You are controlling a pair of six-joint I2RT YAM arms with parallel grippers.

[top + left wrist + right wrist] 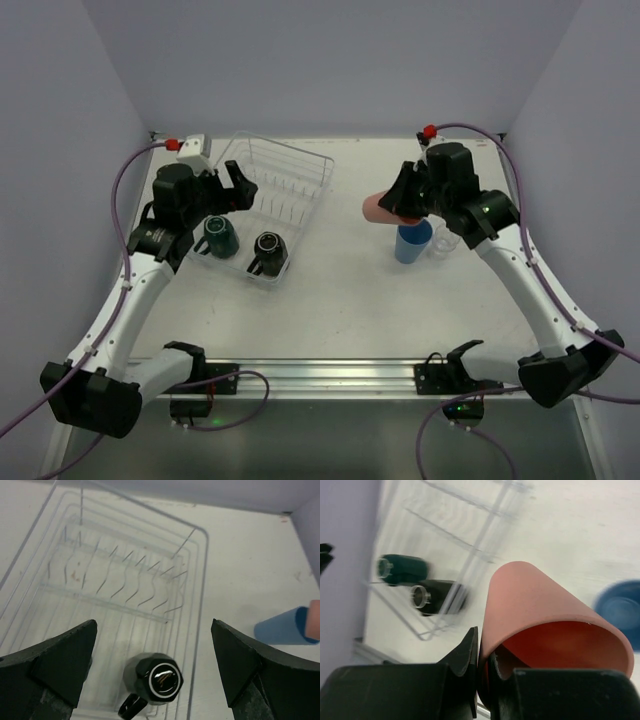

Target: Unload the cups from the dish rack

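Cups: two mugs sit bottom-up in the dish rack (295, 185); one tumbler is in hand.
Your right fingers (465, 655) are clamped on the rim wall of the salmon-pink tumbler (545, 615), held tilted near the light-blue tumbler (412, 242) standing on the surface (350, 300). Your left fingers (65, 655) stand apart above the black mug (152, 677), the dark teal mug (219, 236) beside it. Judged light, rigid, slick: grip wall or handle.

Left gripper (154, 629) fingers spread wide, right gripper (479, 642) fingers clamped on salmon-pink tumbler (540, 607) rim
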